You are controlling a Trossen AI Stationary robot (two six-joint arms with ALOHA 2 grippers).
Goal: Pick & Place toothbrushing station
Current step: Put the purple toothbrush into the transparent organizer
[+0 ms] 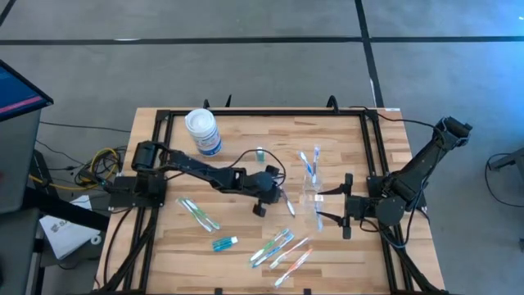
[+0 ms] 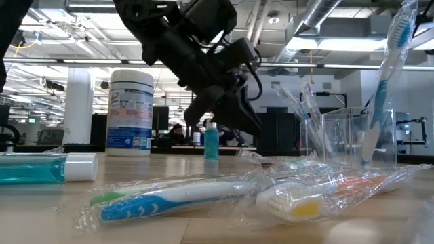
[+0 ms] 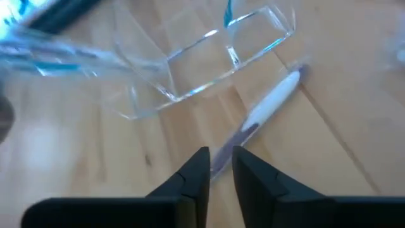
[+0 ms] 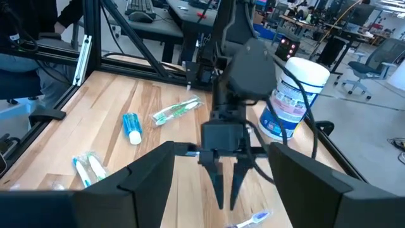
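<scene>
Open-plan robotics lab: exposed ceiling ducts (image 2: pixel 319 17), rows of desks with monitors (image 4: pixel 297 16), office chairs (image 4: pixel 361 66), concrete floor (image 1: pixel 246 65)

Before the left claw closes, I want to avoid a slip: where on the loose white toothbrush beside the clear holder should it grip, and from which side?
Grip the white toothbrush at mid-handle, coming straight down from above. It lies flat on the table, so only a top approach straddles its narrow width. The left claw hovers near one end of it; keep clear of the clear holder beside it.
</scene>
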